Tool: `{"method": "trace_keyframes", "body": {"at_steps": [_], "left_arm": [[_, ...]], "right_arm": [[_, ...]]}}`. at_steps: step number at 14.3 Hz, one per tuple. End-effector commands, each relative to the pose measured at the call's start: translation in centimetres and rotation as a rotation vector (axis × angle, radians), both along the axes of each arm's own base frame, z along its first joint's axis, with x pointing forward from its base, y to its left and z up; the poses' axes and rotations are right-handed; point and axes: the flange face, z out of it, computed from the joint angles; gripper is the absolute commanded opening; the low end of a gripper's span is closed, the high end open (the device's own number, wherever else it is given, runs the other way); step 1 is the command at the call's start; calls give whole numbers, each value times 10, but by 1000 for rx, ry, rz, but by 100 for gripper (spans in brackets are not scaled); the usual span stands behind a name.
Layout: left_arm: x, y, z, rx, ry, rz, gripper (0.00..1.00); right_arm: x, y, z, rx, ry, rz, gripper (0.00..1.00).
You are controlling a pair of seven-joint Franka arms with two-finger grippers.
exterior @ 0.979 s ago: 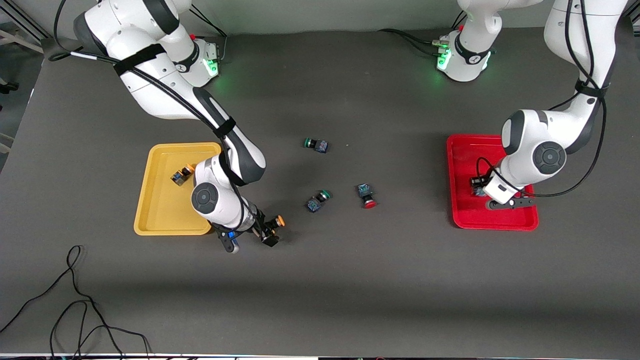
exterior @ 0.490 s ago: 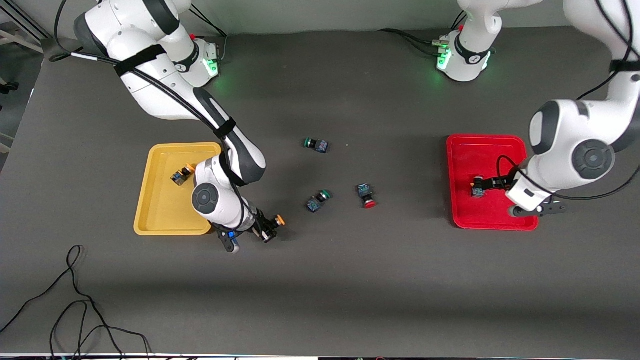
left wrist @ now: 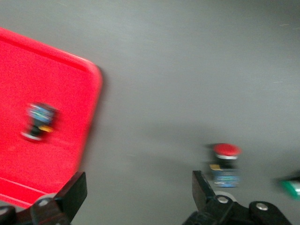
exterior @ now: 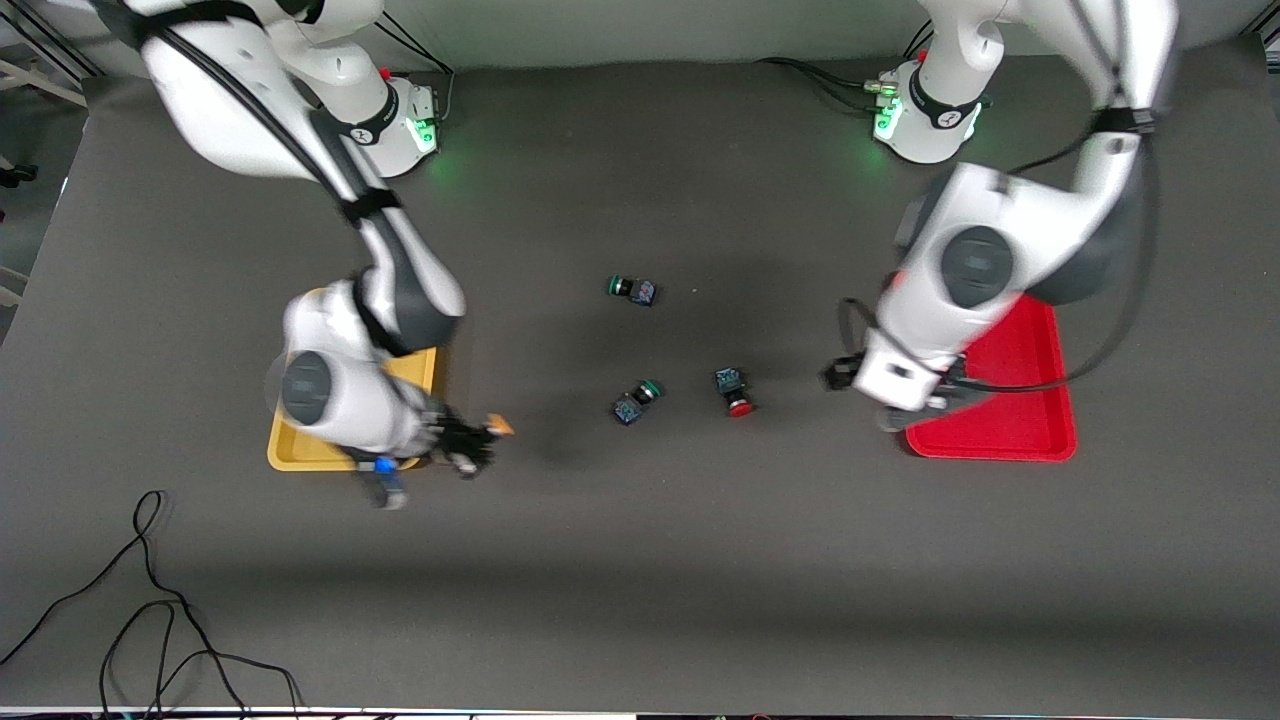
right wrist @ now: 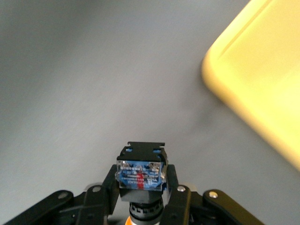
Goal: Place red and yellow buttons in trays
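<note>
The desk (exterior: 640,560) was a dark grey matte surface. On it lay a yellow tray (exterior: 290,452) toward the right arm's end and a red tray (exterior: 1010,425) toward the left arm's end. Between the trays three small switches lay well apart from both: a green-capped switch (exterior: 633,290) farthest from the front camera, a second green-capped switch (exterior: 636,400) nearer to it, and just beside that a red-capped switch (exterior: 735,393). A loose black cable (exterior: 150,610) coiled on the desk's near edge at the right arm's end.

Dark grey table (exterior: 640,560) — loose black cable (exterior: 150,600) (near corner).
</note>
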Motion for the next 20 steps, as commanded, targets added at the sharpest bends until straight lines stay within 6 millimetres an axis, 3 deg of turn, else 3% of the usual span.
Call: {"method": "trace_keyframes", "body": {"at_steps": [1, 3, 4, 5, 7, 8, 10, 11, 12, 13, 15, 16, 18, 20], "left_arm": [[1, -69, -31, -16, -26, 75, 100], [-9, -99, -78, -29, -25, 79, 100], [-10, -102, -103, -19, -11, 79, 100], [-11, -102, -125, -8, 1, 74, 100], [-19, -109, -155, 5, 26, 78, 100], [-27, -120, -164, 6, 23, 75, 100], [-30, -125, -179, 1, 16, 64, 93], [-30, -125, -182, 2, 15, 63, 80], [-31, -126, -186, 3, 18, 59, 49], [-31, -126, -188, 9, 12, 50, 28], [-31, -125, -191, 22, 6, 34, 6], [-30, -125, -189, 22, 5, 34, 0], [-17, -124, -167, 13, -14, 42, 0], [-1, -106, -117, 38, 2, 54, 0]], "right_arm": [[-26, -94, -37, -52, 30, 121, 0], [-39, -115, -76, -64, 35, 138, 0], [-45, -119, -88, -70, 35, 132, 0], [-50, -121, -95, -73, 32, 128, 9], [-51, -123, -91, -72, 28, 125, 99], [-50, -123, -79, -67, 13, 123, 100], [-44, -120, -29, -47, -46, 128, 100], [-43, -118, 6, -30, -69, 145, 100], [-40, -112, 49, -14, -109, 177, 100], [-41, -107, 85, 1, -145, 237, 100], [-41, -106, 145, 2, -238, 354, 100], [-44, -107, 169, 0, -263, 425, 100], [-55, -125, 210, -28, -258, 535, 100], [-71, -135, 239, -84, -248, 648, 100]]}}
